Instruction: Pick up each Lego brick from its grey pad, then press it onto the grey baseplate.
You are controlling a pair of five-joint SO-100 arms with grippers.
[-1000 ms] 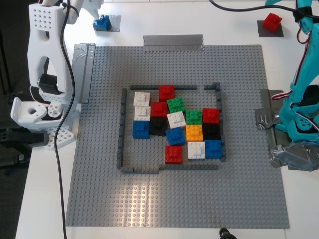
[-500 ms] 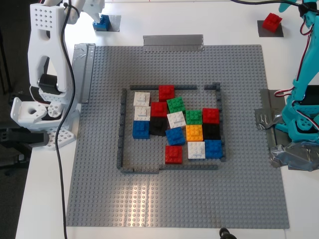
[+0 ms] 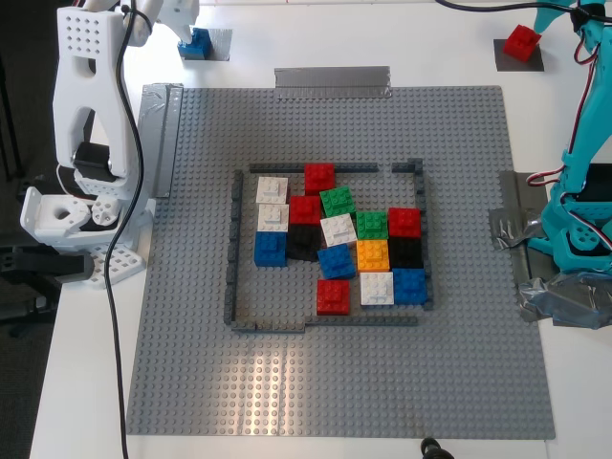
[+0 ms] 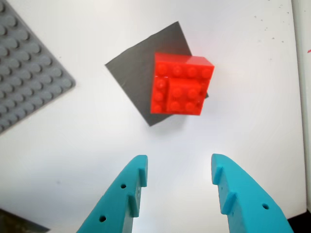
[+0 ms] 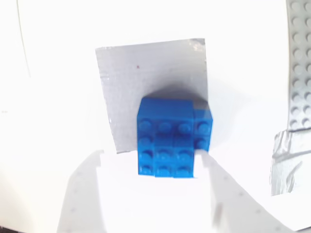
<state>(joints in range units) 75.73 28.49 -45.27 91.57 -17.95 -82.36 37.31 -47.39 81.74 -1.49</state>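
Note:
A red brick (image 4: pixel 181 83) sits askew on the darker grey pad (image 4: pixel 133 68), at the far right of the exterior view (image 3: pixel 522 41). My first gripper (image 4: pixel 177 170), teal, hangs open and empty short of it, not touching. A blue brick (image 5: pixel 170 138) sits on the lighter tape-like pad (image 5: pixel 146 68), at the far left of the exterior view (image 3: pixel 196 43). My second gripper (image 5: pixel 151 156), white, is open with its fingers on either side of the blue brick's near end. The grey baseplate (image 3: pixel 191 363) fills the middle of the table.
A low wall of dark grey bricks (image 3: pixel 232 249) on the baseplate encloses several coloured bricks (image 3: pixel 335 244). Silver tape strips (image 3: pixel 332 81) hold the plate's edges. The white arm's base (image 3: pixel 81 220) stands at the exterior view's left, the teal arm's base (image 3: pixel 579 239) at its right. A black cable (image 3: pixel 115 287) hangs down.
The teal arm has come down a little toward the red brick. The white gripper has edged closer onto the blue brick. Both bricks stay on their pads.

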